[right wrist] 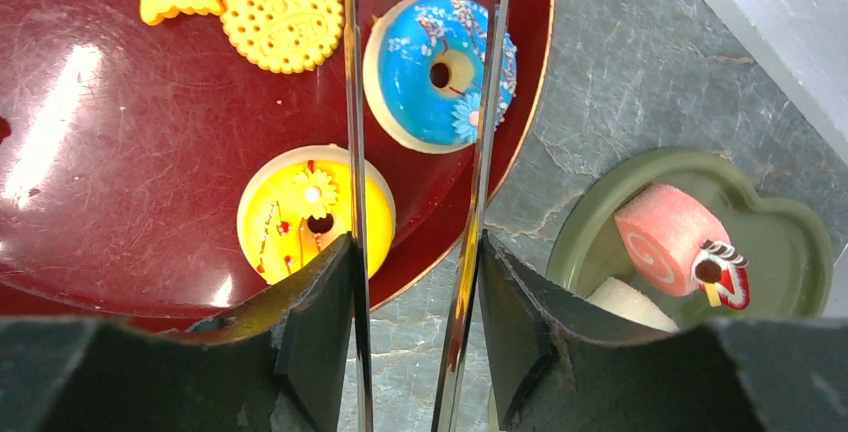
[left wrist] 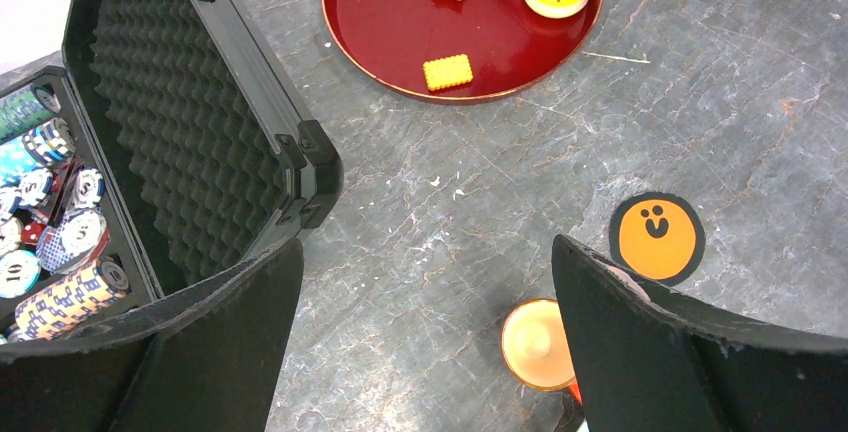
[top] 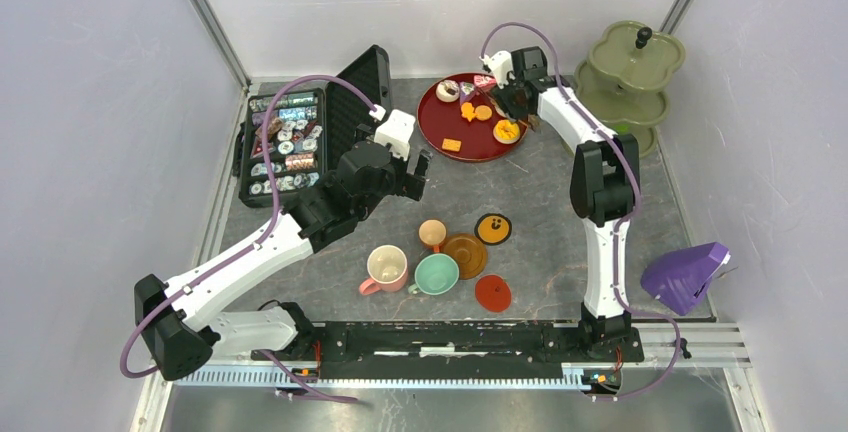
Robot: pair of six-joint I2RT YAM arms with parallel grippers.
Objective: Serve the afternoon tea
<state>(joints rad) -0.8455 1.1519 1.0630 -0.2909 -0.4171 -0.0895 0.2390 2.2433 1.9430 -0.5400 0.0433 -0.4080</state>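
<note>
Right pincer (right wrist: 415,247): about half closed, clamped from outside on the two blades of the metal tongs (right wrist: 468,252). Nothing else is in it. The tongs reach up the middle of the right wrist view, over the red tray (right wrist: 120,202).

Blue donut (right wrist: 440,72): on the tray, upper centre of that view, close to the tray's right rim. One blade crosses its left edge, the other its right side. I cannot tell whether the blades touch it or hang just above. It is not lifted.

Yellow donut (right wrist: 315,212): its right part crossed by the left blade, lower in the frame.

Green stand (right wrist: 780,222): lower right of the frame. Its plate already carries a pink roll (right wrist: 665,237) and a pale piece beside it.

Left pincer (left wrist: 425,252): jaws wide apart and empty, hanging over the bench (left wrist: 450,202). The small orange cup (left wrist: 540,342) is below, near its right finger, and the orange-faced saucer (left wrist: 655,237) is further up the frame.

Step in hand (judged): taking the blue donut with the tongs to carry it to the stand.

Risks:
- The blades sit off-centre on the donut. A squeeze there could roll it out sideways or over the nearby rim.
- The tongs are thin and smooth. A harder squeeze could make them twist or slide in the pincer.
- The left blade runs across the yellow donut and may shove it when the tongs close or lift.
- Part of the stand plate is taken. A drop there may land on the roll, or bounce off onto the bench.
- If the left pincer descends, it could tip the cup.
</note>
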